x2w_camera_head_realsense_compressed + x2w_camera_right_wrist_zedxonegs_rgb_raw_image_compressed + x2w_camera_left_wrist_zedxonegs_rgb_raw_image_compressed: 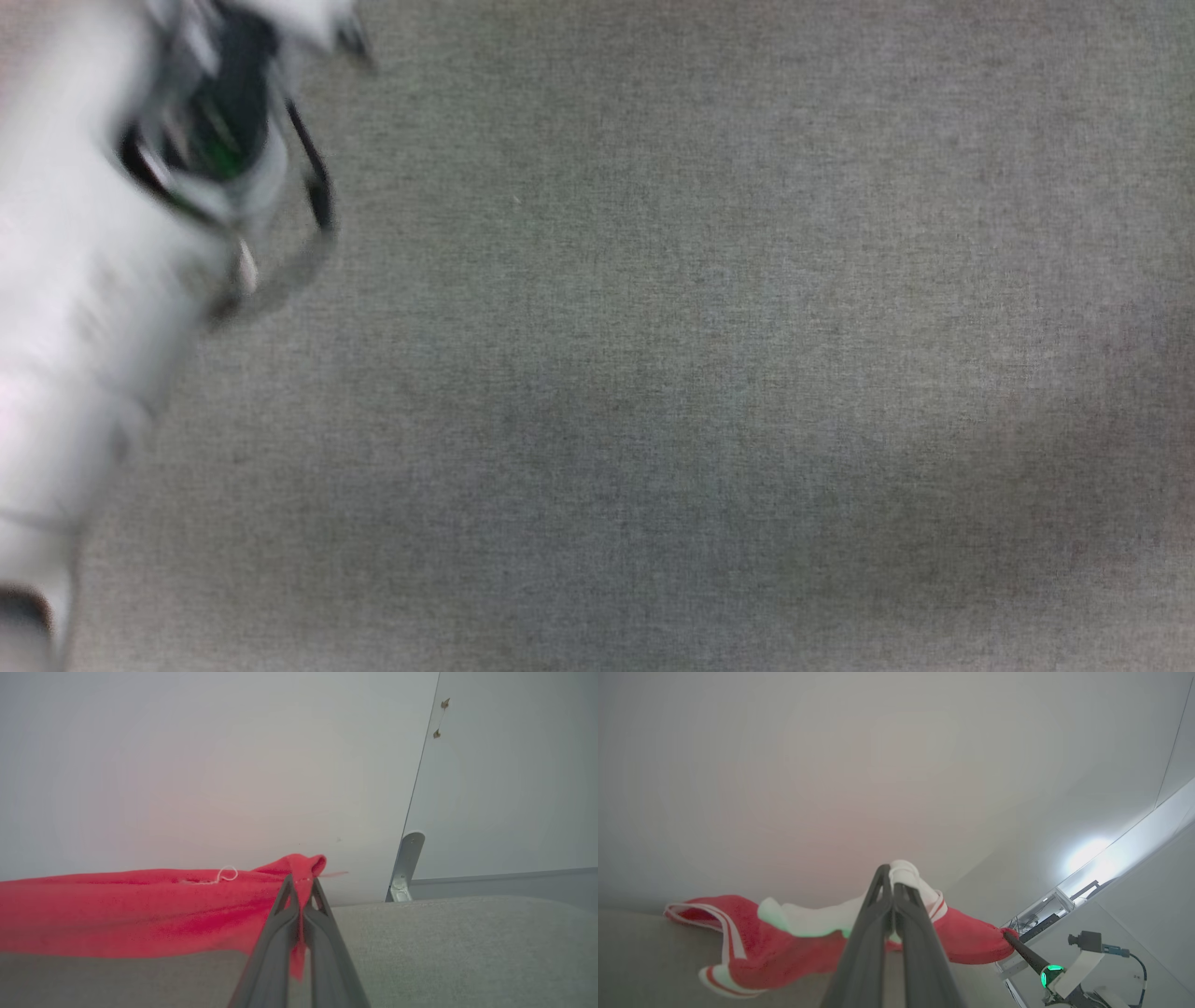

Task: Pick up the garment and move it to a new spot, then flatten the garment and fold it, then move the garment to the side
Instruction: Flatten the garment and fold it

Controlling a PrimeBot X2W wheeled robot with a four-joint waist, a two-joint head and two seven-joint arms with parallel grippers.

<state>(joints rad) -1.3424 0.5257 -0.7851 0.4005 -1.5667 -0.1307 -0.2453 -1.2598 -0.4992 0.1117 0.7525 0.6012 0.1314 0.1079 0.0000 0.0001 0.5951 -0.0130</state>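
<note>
- The left end effector (892,879) is closed fully on a fold of the white sleeve (817,919). The right end effector (302,881) is closed fully on a red corner.
- The garment (784,952) is held stretched between them above the counter (467,952), near its wall-side edge.
- Risk: both pinches are thin. One corner could be freed by an uneven pull, and the sagging hem could be dragged into bunches.
- Both grips and the striped trim (725,933) are recorded in the left wrist view, a loose thread (227,875) in the right wrist view, and a blurred forearm (75,327) in the head view.

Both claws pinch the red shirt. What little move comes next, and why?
Probably lower both together to lay the garment on the grey table. The left gripper is shut on a white part, the right gripper on a red edge, and the cloth sags between them above it.
</note>
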